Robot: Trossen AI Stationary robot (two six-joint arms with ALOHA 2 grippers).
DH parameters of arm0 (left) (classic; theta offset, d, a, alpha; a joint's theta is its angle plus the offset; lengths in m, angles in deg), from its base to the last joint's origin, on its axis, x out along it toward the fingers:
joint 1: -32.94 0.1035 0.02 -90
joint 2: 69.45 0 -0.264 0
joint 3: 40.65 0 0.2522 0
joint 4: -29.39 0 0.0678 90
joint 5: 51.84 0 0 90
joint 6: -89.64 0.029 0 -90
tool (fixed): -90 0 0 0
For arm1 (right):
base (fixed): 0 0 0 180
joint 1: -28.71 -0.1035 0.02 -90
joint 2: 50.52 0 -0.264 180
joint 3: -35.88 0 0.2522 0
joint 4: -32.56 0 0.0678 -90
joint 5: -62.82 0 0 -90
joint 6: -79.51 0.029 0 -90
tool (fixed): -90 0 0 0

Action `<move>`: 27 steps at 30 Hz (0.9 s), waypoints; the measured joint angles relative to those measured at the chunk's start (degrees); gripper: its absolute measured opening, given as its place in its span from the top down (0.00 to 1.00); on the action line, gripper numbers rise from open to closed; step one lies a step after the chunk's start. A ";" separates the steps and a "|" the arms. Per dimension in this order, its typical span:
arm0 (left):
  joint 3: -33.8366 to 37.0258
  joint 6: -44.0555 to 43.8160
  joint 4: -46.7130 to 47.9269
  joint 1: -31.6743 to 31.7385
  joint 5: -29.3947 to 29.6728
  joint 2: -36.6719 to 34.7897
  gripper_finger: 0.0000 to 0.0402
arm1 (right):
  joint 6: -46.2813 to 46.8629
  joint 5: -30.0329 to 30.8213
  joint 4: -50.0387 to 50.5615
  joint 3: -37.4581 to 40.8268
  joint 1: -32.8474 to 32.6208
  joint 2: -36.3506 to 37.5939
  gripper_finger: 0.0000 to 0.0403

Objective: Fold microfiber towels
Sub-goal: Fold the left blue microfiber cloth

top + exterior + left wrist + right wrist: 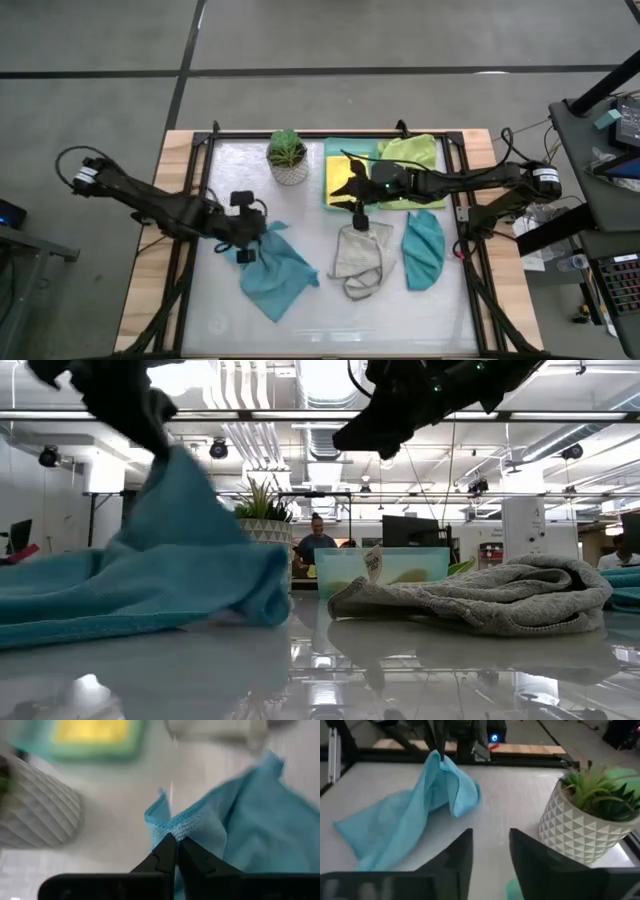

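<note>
— So, where's the cloth it's working on?

— The light blue towel [276, 272] lies spread on the near-left part of the tabletop [330, 320], with one corner pulled up. The left pincer [174, 839] has its tips pressed together on that corner, right at the stitched hem; from table height you can see the fabric rising in a peak under it.

— And the other arm?

— The right pincer [359, 218] hangs over the middle, just above the pale grey towel [360, 256], which sits rumpled. Its fingers [457, 852] stand apart with nothing between them. To the grey one's right lies the teal towel [424, 248]. The yellow towel [350, 178] and the lime green towel [410, 156] are up at the tray [330, 204] by the far edge, next to the potted plant [288, 156].

— How should it do this fold well, you think?

— I'd carry the pinched corner low and straight across to the opposite corner, so the rest stays flat and doesn't drag along the glossy surface. The grip looks thin, only the hem, so a slow pull seems wise or it may slip out. I'd also keep clear of the plant, which is near the left arm's path.

— Should the right one help?

— Pinning the far edge might stop it bunching.
</note>
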 joint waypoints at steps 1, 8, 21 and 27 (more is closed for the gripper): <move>0.06 0.00 -0.78 0.04 1.24 -0.87 1.00 | 0.48 -0.06 -0.88 0.00 0.00 -0.30 0.67; 0.11 -0.26 -2.66 0.16 7.27 -3.29 1.00 | 2.55 -6.43 -12.05 -0.31 -0.79 -7.17 0.57; 0.01 -0.07 -2.36 0.44 7.19 -1.91 1.00 | 0.37 -8.44 3.00 -16.03 -0.66 -24.77 0.59; -0.10 -0.02 -2.20 0.48 7.18 -2.20 1.00 | -1.52 -8.45 11.84 -22.33 -1.04 -29.83 0.62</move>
